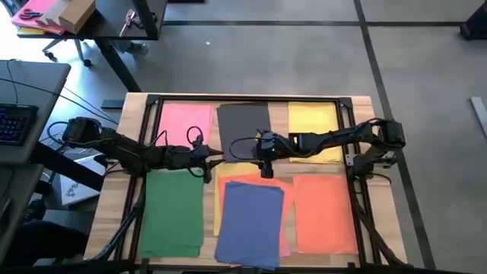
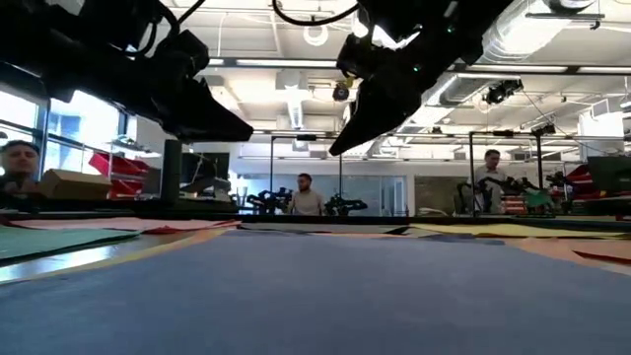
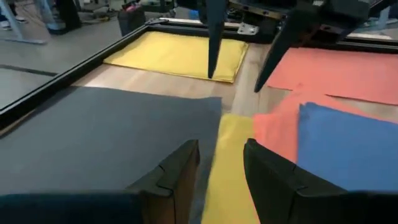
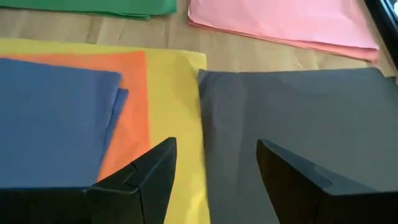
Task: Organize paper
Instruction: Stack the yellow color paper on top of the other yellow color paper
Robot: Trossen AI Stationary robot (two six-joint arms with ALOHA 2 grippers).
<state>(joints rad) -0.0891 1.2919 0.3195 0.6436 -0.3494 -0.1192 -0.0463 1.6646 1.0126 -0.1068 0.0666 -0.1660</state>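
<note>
My left gripper (image 1: 207, 154) hangs near the centre of the tabletop (image 1: 122, 198), just off the 7 o'clock corner of the dark grey sheet (image 1: 243, 125), its jaws open and holding nothing. My right gripper (image 1: 262, 152) comes in from 3 o'clock and hovers at the 6 o'clock edge of that same grey sheet, jaws spread and empty as well. The two grippers face each other across a short gap above the middle pile.

The paper lies spread in two rows. Along the 12 o'clock side sit the pink sheet (image 1: 185, 123), the dark grey sheet and the yellow sheet (image 1: 313, 129), side by side. Along the 6 o'clock side sit the green sheet (image 1: 173, 213), the blue sheet (image 1: 251, 221) and the orange sheet (image 1: 325, 213). The blue sheet rests on top of an untidy pile, with an orange layer (image 4: 134, 106) and a yellow layer (image 4: 174, 106) showing beneath its edges; that yellow layer touches the grey sheet's near edge.
</note>
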